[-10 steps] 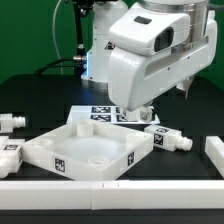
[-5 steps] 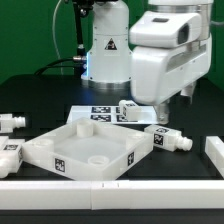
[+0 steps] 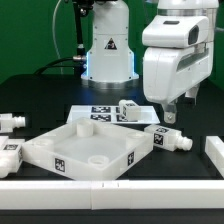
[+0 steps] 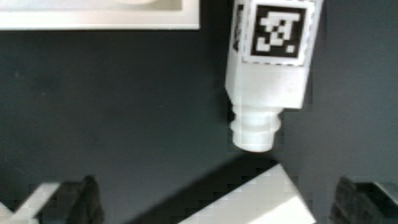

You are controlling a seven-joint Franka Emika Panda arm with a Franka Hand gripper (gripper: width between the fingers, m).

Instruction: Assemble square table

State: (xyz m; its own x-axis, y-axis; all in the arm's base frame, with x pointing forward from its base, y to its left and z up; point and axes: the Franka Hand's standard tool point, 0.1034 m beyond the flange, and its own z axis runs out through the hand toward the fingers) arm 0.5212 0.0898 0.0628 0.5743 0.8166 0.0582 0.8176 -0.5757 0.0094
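The white square tabletop [image 3: 85, 150] lies rim up at the front centre of the table. My gripper [image 3: 176, 108] hangs open and empty just above and behind a tagged white leg [image 3: 170, 138] that lies to the exterior view's right of the top. In the wrist view that leg [image 4: 272, 60] lies ahead of my open gripper [image 4: 214, 205], its peg end towards me, with dark fingers [image 4: 63, 200] on both sides. Another leg [image 3: 128, 110] lies on the marker board [image 3: 98, 113]. Two more legs [image 3: 9, 121] [image 3: 8, 156] lie at the exterior view's left.
A long white bar [image 3: 100, 190] runs along the front edge. A white block [image 3: 213, 150] sits at the exterior view's far right. The robot base [image 3: 108, 50] stands behind the marker board. A white corner [image 4: 311, 195] shows between the fingers in the wrist view.
The arm has swung to the exterior view's right, uncovering the leg on the marker board. The gripper now hangs over the leg right of the tabletop.
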